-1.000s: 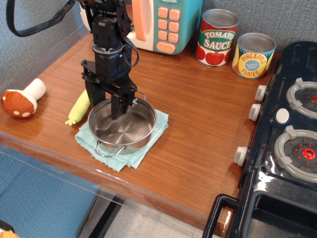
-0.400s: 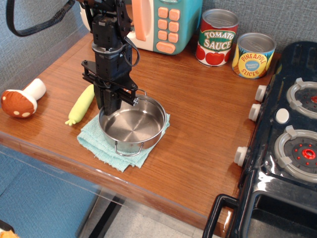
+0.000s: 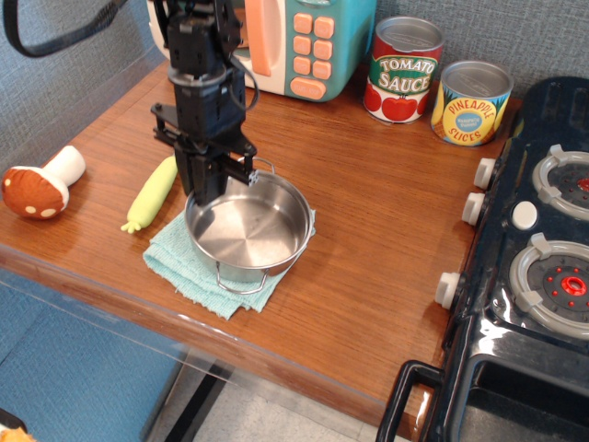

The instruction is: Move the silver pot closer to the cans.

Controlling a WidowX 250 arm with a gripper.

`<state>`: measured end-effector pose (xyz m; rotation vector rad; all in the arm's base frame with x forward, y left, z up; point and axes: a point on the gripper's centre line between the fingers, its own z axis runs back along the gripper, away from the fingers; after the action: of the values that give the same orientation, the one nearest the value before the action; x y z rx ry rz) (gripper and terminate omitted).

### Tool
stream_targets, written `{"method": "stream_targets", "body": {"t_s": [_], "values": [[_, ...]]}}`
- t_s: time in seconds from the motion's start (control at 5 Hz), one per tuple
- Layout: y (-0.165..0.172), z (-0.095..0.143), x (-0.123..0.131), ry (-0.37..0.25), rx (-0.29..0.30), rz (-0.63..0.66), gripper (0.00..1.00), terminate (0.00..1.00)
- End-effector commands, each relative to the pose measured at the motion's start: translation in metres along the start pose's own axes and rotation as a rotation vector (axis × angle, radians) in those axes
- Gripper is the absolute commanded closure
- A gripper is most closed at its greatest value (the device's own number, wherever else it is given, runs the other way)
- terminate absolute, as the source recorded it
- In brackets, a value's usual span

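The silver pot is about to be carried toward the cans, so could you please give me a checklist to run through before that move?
1. Gripper jaws closed on the silver pot rim: ok.
2. Pot clear of the teal cloth: cannot tell.
3. Bare counter between pot and cans: ok.
4. Tomato sauce can and pineapple can upright: ok.
5. Pot empty: ok.
6. Yellow toy vegetable outside the path: ok.
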<state>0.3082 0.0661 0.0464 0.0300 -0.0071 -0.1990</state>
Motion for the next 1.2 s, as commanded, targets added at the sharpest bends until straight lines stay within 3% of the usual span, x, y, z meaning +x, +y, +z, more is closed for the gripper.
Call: {"method": "stream_targets", "body": {"t_s": [0.0,0.4,0.8,1.0], "values": [[-0.020,0.033,0.058,-0.089,0.106,-0.003,1.00,0.00],[-0.034,0.033,0.121,-0.140,0.125,-0.039,1.00,0.00],[-0.028,0.019,0.138,-0.140,0.131,-0.017,1.00,0.00],[-0.032,0.012,0.137,-0.125,0.153,-0.014,0.00,0.00]]}}
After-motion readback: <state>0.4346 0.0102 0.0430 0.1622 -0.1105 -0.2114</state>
